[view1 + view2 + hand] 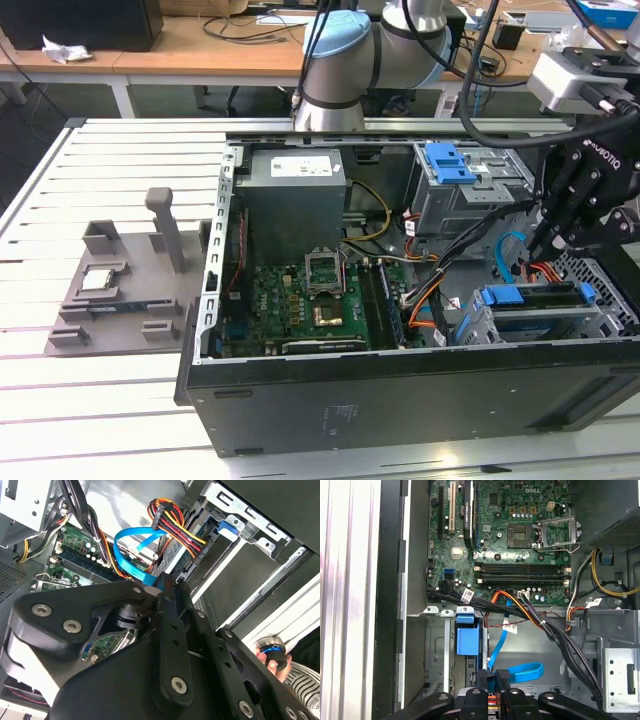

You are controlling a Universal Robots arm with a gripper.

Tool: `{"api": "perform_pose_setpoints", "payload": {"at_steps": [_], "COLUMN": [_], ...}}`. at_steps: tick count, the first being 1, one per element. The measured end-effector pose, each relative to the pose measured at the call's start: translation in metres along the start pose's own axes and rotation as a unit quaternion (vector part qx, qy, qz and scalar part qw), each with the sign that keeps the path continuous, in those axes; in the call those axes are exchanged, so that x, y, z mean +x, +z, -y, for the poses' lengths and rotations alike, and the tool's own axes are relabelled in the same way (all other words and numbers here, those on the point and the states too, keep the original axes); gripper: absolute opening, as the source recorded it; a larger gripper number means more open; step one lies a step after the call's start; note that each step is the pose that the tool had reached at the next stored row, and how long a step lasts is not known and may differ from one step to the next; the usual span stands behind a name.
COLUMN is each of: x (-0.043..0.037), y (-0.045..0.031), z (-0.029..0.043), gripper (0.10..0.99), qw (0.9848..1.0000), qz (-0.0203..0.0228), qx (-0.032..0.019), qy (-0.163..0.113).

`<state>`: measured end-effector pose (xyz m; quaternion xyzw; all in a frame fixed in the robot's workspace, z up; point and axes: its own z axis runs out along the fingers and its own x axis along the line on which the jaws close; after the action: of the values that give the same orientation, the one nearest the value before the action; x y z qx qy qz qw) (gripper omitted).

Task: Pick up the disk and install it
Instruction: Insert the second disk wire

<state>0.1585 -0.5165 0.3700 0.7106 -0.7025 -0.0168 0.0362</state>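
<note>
The disk point(530, 296) sits in the drive cage point(480, 325) at the exterior view's right end of the open computer case. Its blue carrier bracket faces up and most of the drive body is hidden inside the cage. That bracket also appears in the first wrist view as the disk point(466, 637), and as a blue tab of the disk point(227, 530) in the second wrist view. My gripper point(542, 240) hangs just above the cage and apart from the disk. The gripper point(492, 682) has its fingers closed on something between them, over a blue data cable point(520, 672).
A bright blue latch plate point(450, 162) tops the upper bay. Cable bundles point(440, 290) cross between the motherboard point(310, 300) and the cage. A grey fixture point(120, 290) holding a small silver chip point(100, 280) lies outside the case. A person's hand point(270, 655) is beside the case.
</note>
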Motion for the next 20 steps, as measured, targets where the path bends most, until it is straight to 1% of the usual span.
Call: {"api": "perform_pose_setpoints", "payload": {"at_steps": [7, 8, 9, 13, 14, 15, 16, 18, 19, 20], "x": [0.0000, 0.0000, 0.0000, 0.0010, 0.0043, 0.0077, 0.0095, 0.0105, 0.0105, 0.0104], "y": [0.0001, 0.0002, 0.0002, 0.0006, 0.0007, 0.0017, 0.0040, 0.0076, 0.0104, 0.0148], "z": [0.0000, 0.0000, 0.0000, 0.0001, 0.0000, 0.0000, 0.0002, 0.0007, 0.0021, 0.0067], "gripper": [0.212, 0.196, 0.161, 0.161, 0.161, 0.161, 0.161, 0.161, 0.161, 0.161], "qw": [1.0000, 1.0000, 1.0000, 1.0000, 1.0000, 1.0000, 1.0000, 1.0000, 1.0000, 1.0000], "qz": [0.0000, 0.0000, 0.0000, 0.0000, -0.0031, -0.0065, -0.0070, -0.0071, -0.0071, -0.0071], "qx": [0.0000, 0.0000, 0.0000, 0.0000, 0.0000, -0.0001, -0.0001, -0.0001, -0.0001, -0.0001], "qy": [0.000, 0.000, 0.000, 0.000, 0.000, 0.000, 0.000, 0.000, 0.000, 0.000]}}
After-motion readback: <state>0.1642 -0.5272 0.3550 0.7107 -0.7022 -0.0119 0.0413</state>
